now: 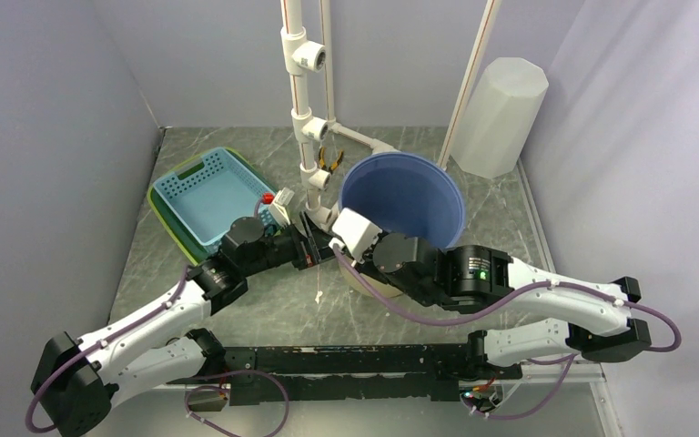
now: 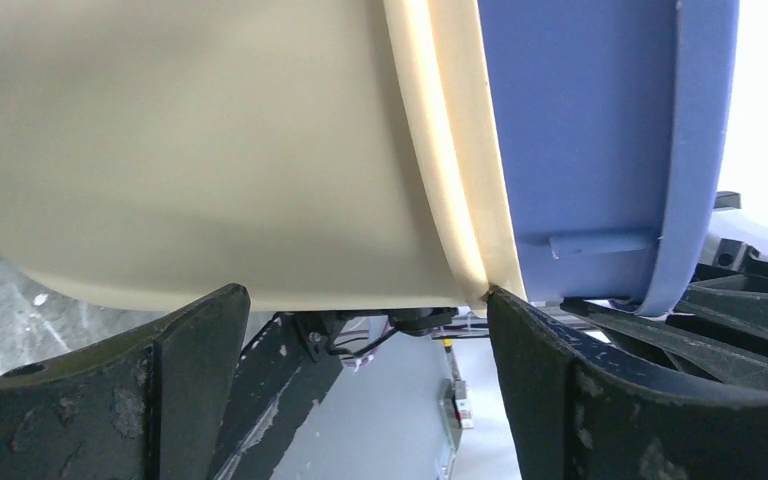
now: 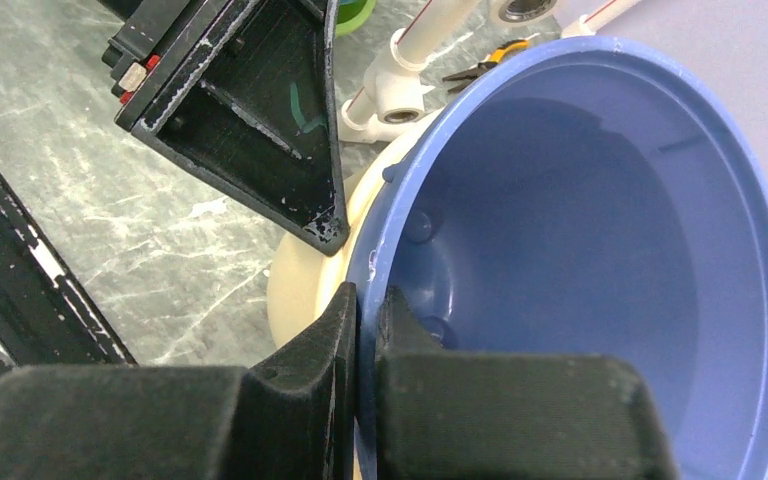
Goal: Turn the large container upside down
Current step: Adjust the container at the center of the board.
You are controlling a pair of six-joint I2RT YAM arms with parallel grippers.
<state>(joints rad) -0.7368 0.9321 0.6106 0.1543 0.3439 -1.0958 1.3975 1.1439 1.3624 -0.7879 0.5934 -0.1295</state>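
large container [image 3: 580,250]: tilting, blue rim pinched between my right gripper [image 3: 368,310]'s closed jaws, body reaching ahead | left gripper [image 2: 360,300]: gaping wide, holding nothing, cream bowl [image 2: 210,150] just ahead, under the container | risk, my judgement: thin rim pinch slipping mid-turn, container dropping onto bench [image 3: 110,200], bowl falling loose.

Work cell surroundings, referenced to the table [image 1: 264,309]
Table surface: grey-green stone pattern with pale veining. Plain lavender-grey panels enclose it: left wall [image 1: 45,137] along its left edge, back wall [image 1: 209,55] at its far edge, right wall [image 1: 646,137] along its right edge. Illumination even.
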